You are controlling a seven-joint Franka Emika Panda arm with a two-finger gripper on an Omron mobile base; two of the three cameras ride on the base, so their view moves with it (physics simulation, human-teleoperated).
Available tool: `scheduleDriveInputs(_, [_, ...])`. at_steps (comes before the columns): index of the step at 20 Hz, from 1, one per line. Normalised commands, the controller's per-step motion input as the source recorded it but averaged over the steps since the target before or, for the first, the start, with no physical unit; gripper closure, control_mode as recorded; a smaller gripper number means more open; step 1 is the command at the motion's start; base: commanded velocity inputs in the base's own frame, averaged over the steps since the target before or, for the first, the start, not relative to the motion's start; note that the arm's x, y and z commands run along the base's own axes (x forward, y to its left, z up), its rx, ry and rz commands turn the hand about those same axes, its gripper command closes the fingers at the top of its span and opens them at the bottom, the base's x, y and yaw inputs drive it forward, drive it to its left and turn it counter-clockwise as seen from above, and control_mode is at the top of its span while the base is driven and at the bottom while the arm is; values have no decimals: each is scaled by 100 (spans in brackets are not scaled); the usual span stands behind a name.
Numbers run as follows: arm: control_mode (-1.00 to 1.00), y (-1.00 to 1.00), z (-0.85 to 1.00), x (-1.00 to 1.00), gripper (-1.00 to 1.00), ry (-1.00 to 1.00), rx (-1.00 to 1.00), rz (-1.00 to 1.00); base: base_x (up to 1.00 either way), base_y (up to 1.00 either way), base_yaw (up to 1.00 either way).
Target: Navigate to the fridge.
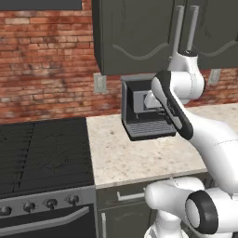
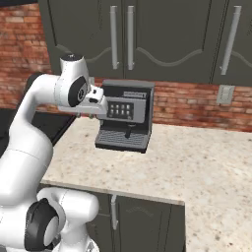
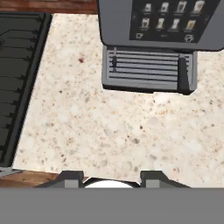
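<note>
Our gripper (image 3: 111,176) hangs above the speckled counter (image 3: 109,131) with its jaws apart and nothing between them. Ahead of the jaws, near the back wall, we see a coffee machine (image 3: 151,43) standing on the counter, its drip tray facing us. Off to the jaws' left lies the black stove (image 3: 19,78). Dark cabinets (image 2: 147,34) hang above against the brick wall (image 1: 46,69). We cannot see the fridge from here.

We count one coffee machine (image 2: 125,115) on one speckled counter (image 2: 197,162), one stove (image 1: 42,153) with four knobs (image 1: 39,204) (all in a row), and two wall outlets (image 1: 100,83).
</note>
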Motion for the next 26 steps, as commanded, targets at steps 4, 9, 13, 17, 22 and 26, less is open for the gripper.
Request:
scheduleDriveInputs(4, [-100,8,0,-49,-100,-4,0,0,0,0,0])
scheduleDriveInputs(9, [-100,25,0,-100,-100,-6,0,7,0,0,0])
scheduleDriveInputs(13, [-100,71,0,-100,-100,-4,0,6,0,0,0])
scheduleDriveInputs(17, [100,0,0,0,-100,0,0,0,-32,100,0])
scheduleDriveInputs(22, [100,0,0,0,-100,0,0,0,0,100,0])
scheduleDriveInputs(26, [100,0,0,0,-100,0,0,0,0,100,0])
